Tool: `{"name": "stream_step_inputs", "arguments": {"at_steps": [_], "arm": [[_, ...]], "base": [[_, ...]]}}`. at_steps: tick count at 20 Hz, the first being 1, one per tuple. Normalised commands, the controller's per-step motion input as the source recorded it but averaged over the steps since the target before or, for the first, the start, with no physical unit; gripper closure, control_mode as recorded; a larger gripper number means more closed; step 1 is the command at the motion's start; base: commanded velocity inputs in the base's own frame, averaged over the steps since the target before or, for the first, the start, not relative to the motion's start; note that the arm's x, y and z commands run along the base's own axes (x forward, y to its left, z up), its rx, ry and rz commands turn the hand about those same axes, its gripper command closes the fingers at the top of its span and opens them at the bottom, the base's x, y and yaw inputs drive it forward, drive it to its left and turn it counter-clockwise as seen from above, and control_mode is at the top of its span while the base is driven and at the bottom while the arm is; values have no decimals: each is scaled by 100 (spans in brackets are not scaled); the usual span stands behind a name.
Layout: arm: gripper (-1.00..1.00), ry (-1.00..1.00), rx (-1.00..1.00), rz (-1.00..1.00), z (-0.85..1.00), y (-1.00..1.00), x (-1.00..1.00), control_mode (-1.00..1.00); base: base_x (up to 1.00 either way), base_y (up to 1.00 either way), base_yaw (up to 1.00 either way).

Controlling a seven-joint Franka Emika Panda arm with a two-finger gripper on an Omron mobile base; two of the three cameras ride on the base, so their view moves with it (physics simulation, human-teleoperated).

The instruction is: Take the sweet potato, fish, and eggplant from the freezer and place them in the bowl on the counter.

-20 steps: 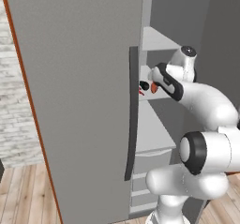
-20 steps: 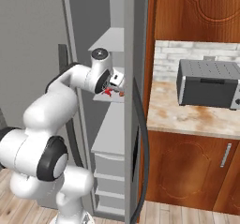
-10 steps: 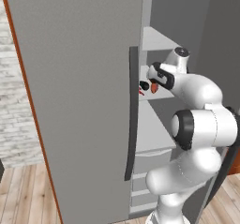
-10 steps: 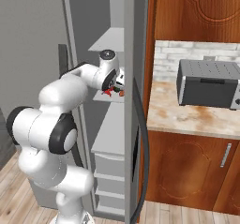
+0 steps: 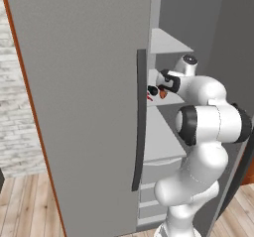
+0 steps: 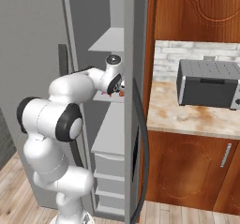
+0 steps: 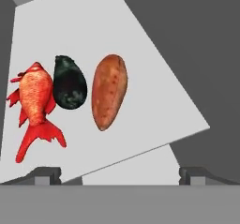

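Since 1 s ago my elbow has swung up and forward, and my hand went deeper into the freezer [image 5: 89, 107]; the base did not drive, the door and handle sit at same place in both base views. My gripper [image 5: 153, 90] is now over the middle white shelf [image 7: 140, 54], fingers wide apart, nothing between them, touching nothing.

On this shelf, in hand view, three things lie side by side: the fish [image 7: 35, 103], red-orange with red fins, next the eggplant [image 7: 69, 82], dark, nearly black, and then the sweet potato [image 7: 108, 96], brown-orange and long. Fish and eggplant look touching; between eggplant and sweet potato is a thin gap. All are apart from my fingertips [image 7: 47, 174].

Freezer is tall, plain grey, door open w/ long black handle [image 5: 140, 122]. Inside are more white shelves above, and white drawers [image 6: 110, 181] below. To the right of it is the counter [image 6: 187, 120], beige w/ rusty blotches, over reddish-brown cabinets [image 6: 187, 171] w/ silver bar handle. A grey toaster oven [image 6: 208, 83] stands on the counter, before a light brick wall [image 6: 164, 61]. Floor [image 5: 25, 206] is light wood planks.
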Motion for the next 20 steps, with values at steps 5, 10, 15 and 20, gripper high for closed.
{"name": "stream_step_inputs", "arguments": {"at_steps": [5, 10, 15, 20], "arm": [[-100, 0, -1, -4, -21, 0, 56, -100], [-100, 0, 0, -4, -27, 0, 47, -100], [-100, 0, 0, -4, -36, 0, 51, -100], [100, 0, 0, -2, -40, -2, 42, -100]], "base": [[0, 0, 0], [0, 0, 0], [0, 0, 0], [0, 0, 0]]}}
